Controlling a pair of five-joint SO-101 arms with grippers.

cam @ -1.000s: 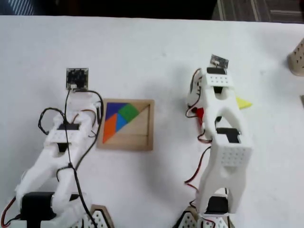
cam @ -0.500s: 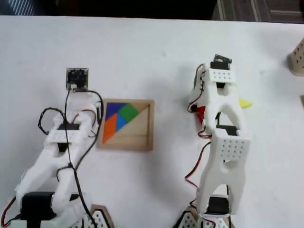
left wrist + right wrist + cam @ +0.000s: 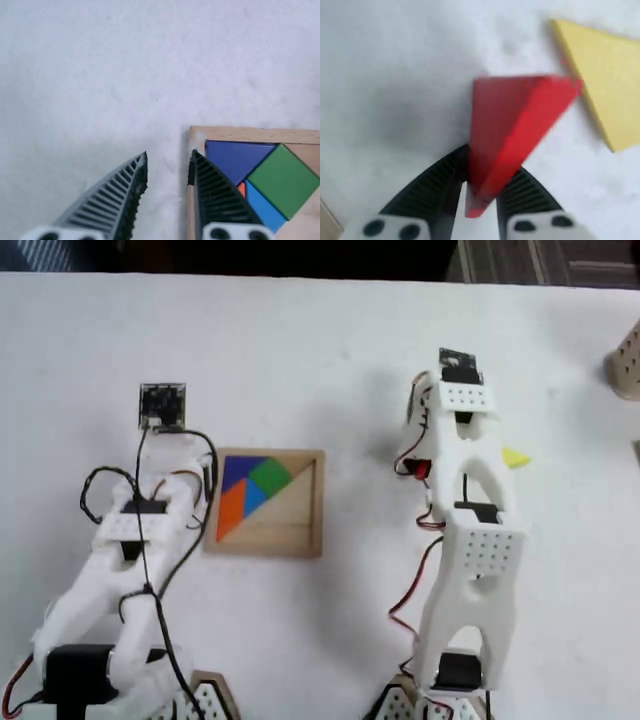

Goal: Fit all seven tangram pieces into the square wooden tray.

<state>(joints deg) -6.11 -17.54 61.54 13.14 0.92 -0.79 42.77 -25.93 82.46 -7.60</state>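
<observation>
The square wooden tray (image 3: 312,502) lies left of centre with dark blue, green, light blue and orange pieces in its left half. My left gripper (image 3: 167,167) is open beside the tray's corner (image 3: 197,134), one finger (image 3: 212,192) over the rim near the dark blue piece (image 3: 232,157) and green piece (image 3: 282,180). My right gripper (image 3: 481,189) is shut on a red triangle (image 3: 512,132), held tilted above the table. A yellow triangle (image 3: 605,75) lies flat beyond it, also seen as the yellow piece (image 3: 514,457) beside the right arm (image 3: 465,470).
A small black square camera board sits on the end of the left arm. A perforated wooden object (image 3: 626,365) stands at the table's right edge. Red and black cables hang off both arms.
The right arm has shifted slightly and lifted the red triangle, so less red shows under it from above. The left arm and tray have not moved.
</observation>
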